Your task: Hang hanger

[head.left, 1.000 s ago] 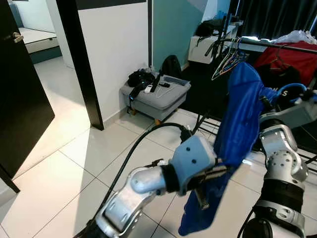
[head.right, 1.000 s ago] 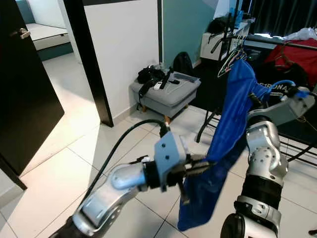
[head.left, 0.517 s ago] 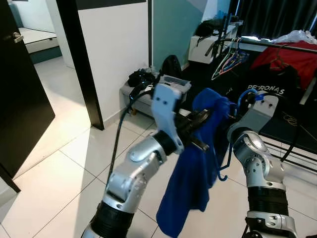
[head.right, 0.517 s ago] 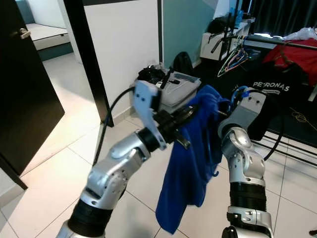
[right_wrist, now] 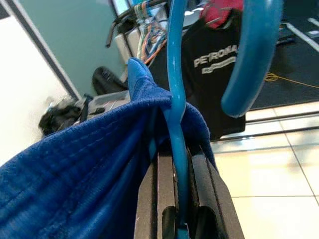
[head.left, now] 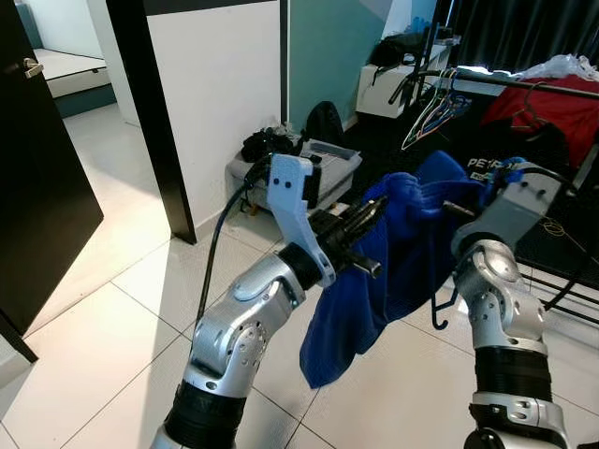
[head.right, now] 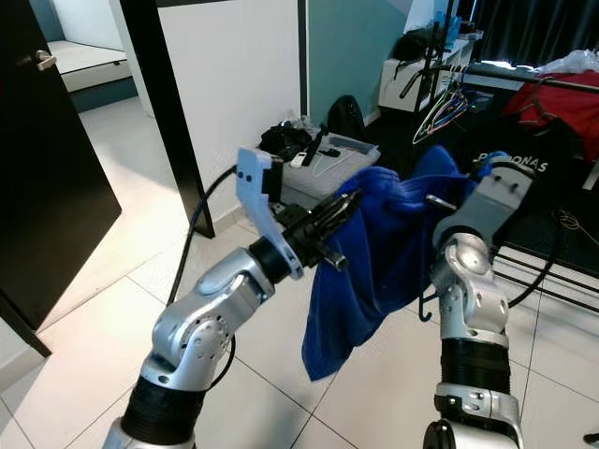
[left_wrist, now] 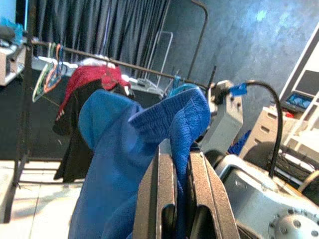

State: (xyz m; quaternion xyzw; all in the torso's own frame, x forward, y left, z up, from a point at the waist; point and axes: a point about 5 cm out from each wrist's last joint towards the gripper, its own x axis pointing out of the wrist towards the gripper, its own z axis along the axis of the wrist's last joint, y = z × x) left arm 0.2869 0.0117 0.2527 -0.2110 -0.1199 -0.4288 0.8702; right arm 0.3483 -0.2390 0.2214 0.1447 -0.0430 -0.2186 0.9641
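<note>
Both silver arms are raised in front of the robot, holding between them a blue knitted garment (head.left: 402,248) draped on a blue plastic hanger (right_wrist: 177,114). The left gripper (head.left: 360,245), reaching across from the robot's left, has its two long black fingers (left_wrist: 162,199) pressed together on a fold of the blue fabric, the cloth bunched between and above them. The right gripper (right_wrist: 175,199) is clamped narrowly on the thin stem of the hanger, whose thick curved hook (right_wrist: 249,55) rises above the fingers; the garment wraps the stem just beyond the fingertips. Seen from the head, the cloth spans the gap between the two wrists and hangs below in a long loose tail (head.left: 332,337) above the white tiled floor (head.left: 112,318); a dark hook shape (head.left: 440,313) dangles below the right forearm. Behind the arms stands a black metal clothes rail (head.left: 505,82) carrying several thin wire hangers (head.left: 430,112), a red garment (head.left: 552,108) and a black printed shirt (right_wrist: 219,74); the held hanger is near the rail but apart from it. A grey padded stool (head.left: 323,173) laden with dark items stands against the white wall (head.left: 215,103), beside a black door frame (head.left: 150,122).
</note>
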